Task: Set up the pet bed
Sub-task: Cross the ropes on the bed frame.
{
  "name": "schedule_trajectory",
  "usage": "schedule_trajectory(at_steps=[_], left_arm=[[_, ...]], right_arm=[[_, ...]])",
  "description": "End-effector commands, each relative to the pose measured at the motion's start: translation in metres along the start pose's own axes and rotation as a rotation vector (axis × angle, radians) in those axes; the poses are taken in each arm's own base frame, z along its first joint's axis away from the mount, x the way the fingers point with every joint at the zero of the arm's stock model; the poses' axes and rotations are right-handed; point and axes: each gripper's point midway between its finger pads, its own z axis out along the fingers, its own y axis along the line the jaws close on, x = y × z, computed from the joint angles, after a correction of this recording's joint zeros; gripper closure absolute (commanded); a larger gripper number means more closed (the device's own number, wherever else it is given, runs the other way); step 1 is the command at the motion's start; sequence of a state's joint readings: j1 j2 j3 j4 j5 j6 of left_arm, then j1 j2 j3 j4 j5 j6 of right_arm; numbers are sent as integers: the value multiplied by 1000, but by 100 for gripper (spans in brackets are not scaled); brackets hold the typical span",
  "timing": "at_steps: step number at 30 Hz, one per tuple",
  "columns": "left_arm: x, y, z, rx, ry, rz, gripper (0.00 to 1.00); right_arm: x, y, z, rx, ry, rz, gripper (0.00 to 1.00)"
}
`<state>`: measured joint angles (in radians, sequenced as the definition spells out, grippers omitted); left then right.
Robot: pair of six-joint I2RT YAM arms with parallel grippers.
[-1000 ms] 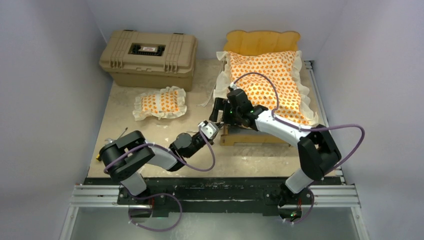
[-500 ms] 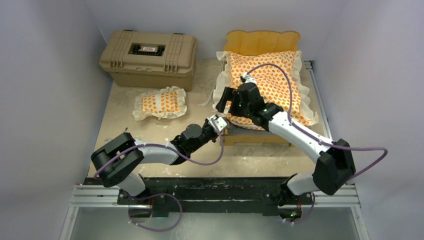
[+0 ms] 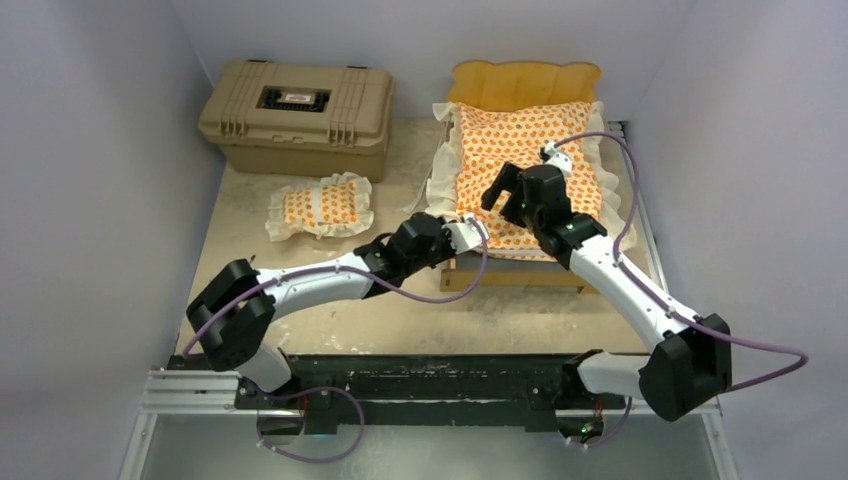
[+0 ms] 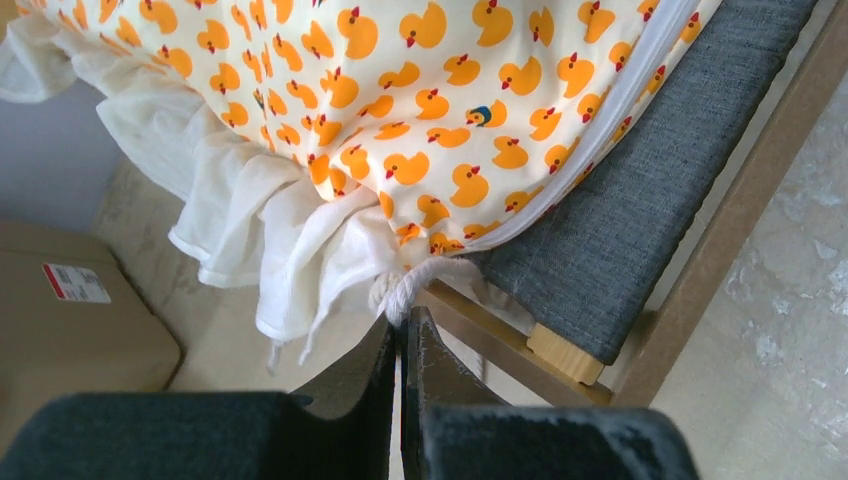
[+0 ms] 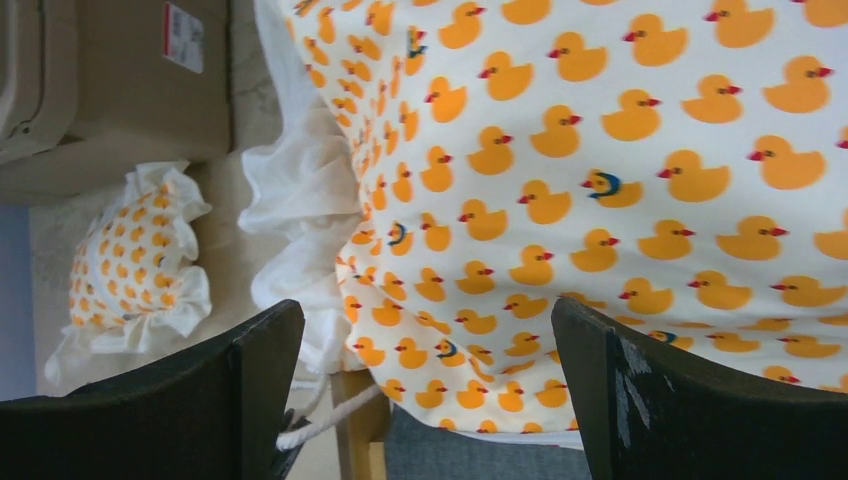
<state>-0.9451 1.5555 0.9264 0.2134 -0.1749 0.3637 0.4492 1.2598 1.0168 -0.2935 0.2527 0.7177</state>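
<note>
Cord at mattress cushion corner meets closed left claw.

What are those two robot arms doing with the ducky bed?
They are making up a little pet bed. The left claw is pinched shut on the white cord at the near left corner of the duck-print cushion, where the cushion lies on the wooden bed frame. The right claw is wide open, hovering over the cushion and holding nothing. The small matching pillow lies on the table beside the tan case, not yet on the bed.
</note>
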Motion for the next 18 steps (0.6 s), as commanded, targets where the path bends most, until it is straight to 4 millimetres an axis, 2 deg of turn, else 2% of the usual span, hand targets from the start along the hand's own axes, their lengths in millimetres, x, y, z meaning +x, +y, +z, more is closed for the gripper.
schedule_trajectory(at_steps=[1,3,7,11,13,18], left_arm=[[-1,-13,2,157,125,160,100],[-1,-21,7,202,140,179,100],[14,-38,17,268,226,221,100],[23,-45,25,285,270,233,100],[19,-48,30,295,267,237,100],[2,-71,41,360,261,261,100]], right_arm=[[-15,-27,-4,80,-75,27,1],[-22,-39,-6,111,-102,37,1],[-35,-55,-13,146,-142,47,1],[-40,-62,-18,160,-157,41,1],[-41,-65,-17,171,-160,38,1],[-46,-68,-17,176,-169,42,1]])
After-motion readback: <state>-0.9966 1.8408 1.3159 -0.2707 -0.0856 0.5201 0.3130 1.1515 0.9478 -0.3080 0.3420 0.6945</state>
